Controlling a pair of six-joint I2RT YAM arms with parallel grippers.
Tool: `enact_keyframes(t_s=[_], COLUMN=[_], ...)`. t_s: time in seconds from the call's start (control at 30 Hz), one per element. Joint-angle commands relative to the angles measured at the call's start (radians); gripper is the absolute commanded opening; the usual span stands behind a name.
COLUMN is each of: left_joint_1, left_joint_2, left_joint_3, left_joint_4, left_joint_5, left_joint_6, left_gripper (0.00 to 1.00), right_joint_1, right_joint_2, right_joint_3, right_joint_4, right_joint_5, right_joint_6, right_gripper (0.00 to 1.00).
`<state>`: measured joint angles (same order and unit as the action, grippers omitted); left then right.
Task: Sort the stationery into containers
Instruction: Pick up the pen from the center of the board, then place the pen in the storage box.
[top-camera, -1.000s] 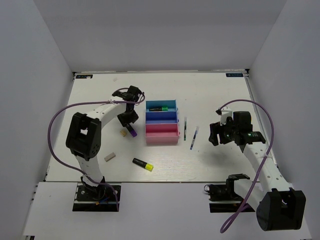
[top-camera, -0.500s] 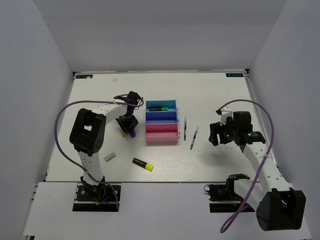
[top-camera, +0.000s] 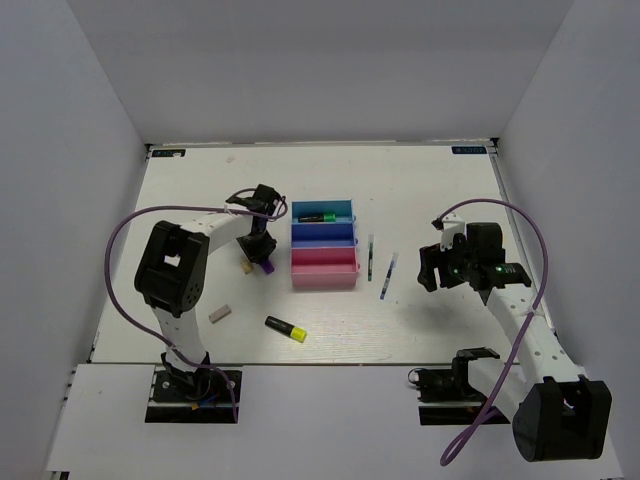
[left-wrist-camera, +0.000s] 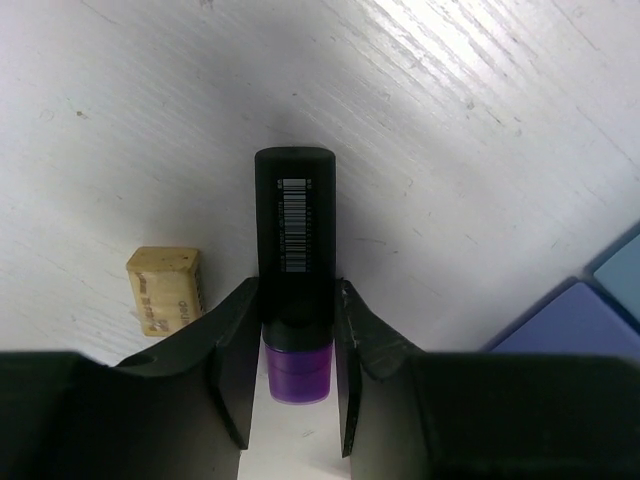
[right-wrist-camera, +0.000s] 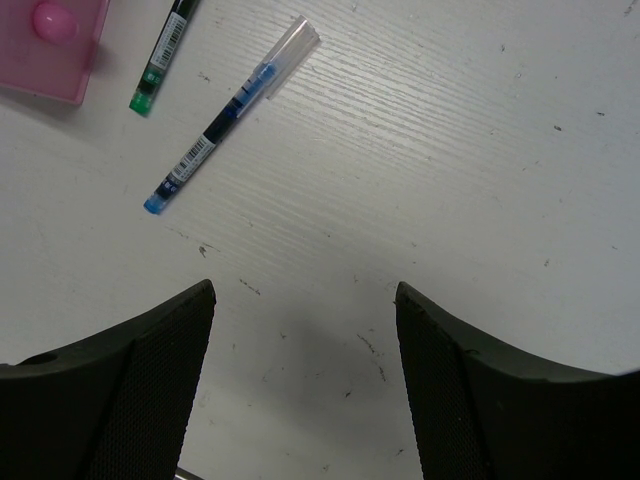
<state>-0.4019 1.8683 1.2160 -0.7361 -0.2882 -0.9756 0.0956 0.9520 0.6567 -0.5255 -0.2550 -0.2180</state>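
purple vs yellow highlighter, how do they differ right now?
The purple highlighter sits pinched in the left gripper, beside an eraser; the yellow highlighter lies free, nearer the front of the table. End colour: purple versus yellow. Both have black bodies and lie flat, outside the bins.

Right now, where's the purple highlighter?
Left side of the table: the purple highlighter lies between the fingers of the left gripper, an eraser beside it, left of the pink bin in the top view.
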Motion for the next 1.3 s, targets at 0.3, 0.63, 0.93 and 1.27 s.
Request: enact_keyframes(t_s=[0.3, 0.63, 0.93, 1.27], left_joint_1=[-0.118, -0.206, -0.265, -0.267], left_joint_2=[-0.162, 0.007, 0.075, 0.120], left_joint_3=[0.194, 0.453, 0.390, 0.352], left_joint_4=[0.052, 0.157, 0.466, 0.549], left_joint_5=[-0.097, -0.131, -0.198, -0.227], left_joint_6=[0.213, 0.348, 0.552, 0.600], left_gripper=[0.00, 0.00, 0.04, 0.06], right_joint_1=[-0.002, -0.002, -0.002, -0.002], right_joint_2=[0.004, 0.005, 0.008, 0.008], right_joint_3=[0.018, 0.021, 0.020, 0.018], right_joint_4=[0.001, -0.008, -0.001, -0.007], right_joint_5=[0.003, -0.001, -0.010, -0.020], right_joint_6=[-0.007, -0.007, -0.008, -0.009], right_gripper=[0.75, 0.75, 0.75, 0.75])
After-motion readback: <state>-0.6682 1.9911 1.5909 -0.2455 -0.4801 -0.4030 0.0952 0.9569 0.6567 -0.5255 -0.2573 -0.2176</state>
